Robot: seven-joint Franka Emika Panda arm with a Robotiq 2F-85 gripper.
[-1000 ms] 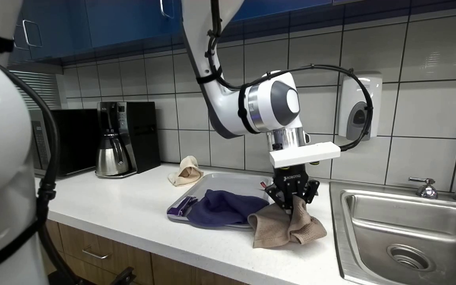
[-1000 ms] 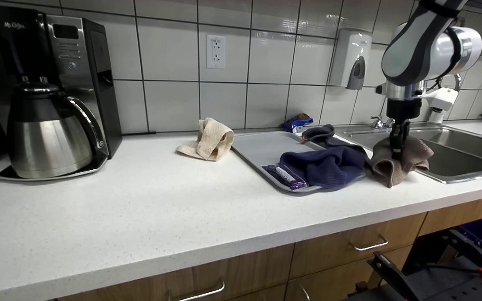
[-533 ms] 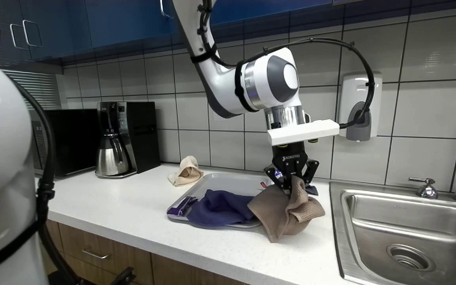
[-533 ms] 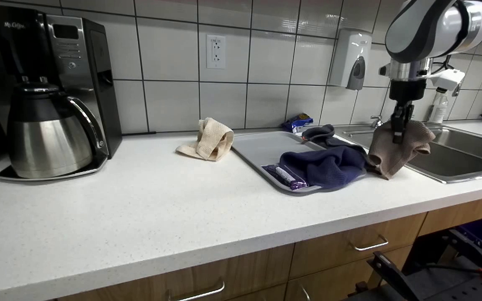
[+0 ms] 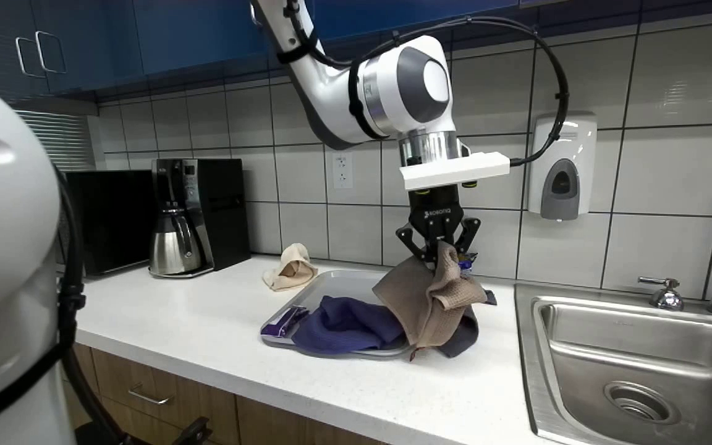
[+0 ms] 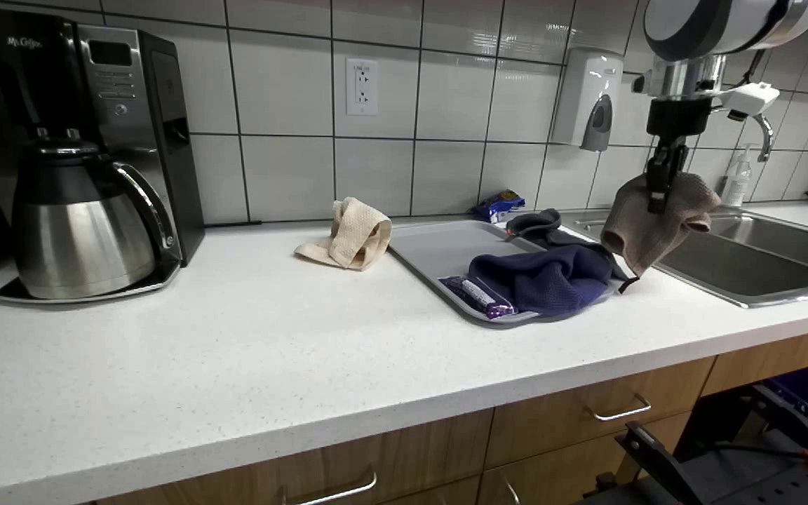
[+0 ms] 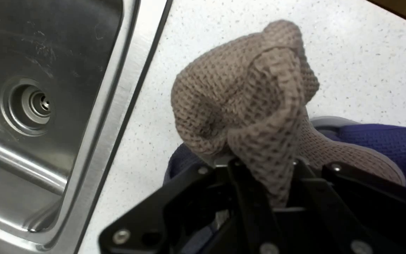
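My gripper is shut on a brown waffle-weave cloth and holds it above the counter beside the sink. In an exterior view the gripper has the cloth hanging from its fingers. In the wrist view the cloth bunches up between the fingers. A navy cloth lies crumpled on a grey tray, close to the brown cloth's hanging edge. A dark grey cloth lies behind it, partly hidden by the brown cloth in an exterior view.
A purple wrapper lies on the tray's front corner. A beige cloth and a blue packet lie near the wall. A metal sink adjoins the counter. A coffee maker and a wall dispenser stand nearby.
The gripper has risen with the brown cloth, which lifted off the counter and hangs. It also shifted slightly toward the tray. More of the dark grey cloth shows beneath.
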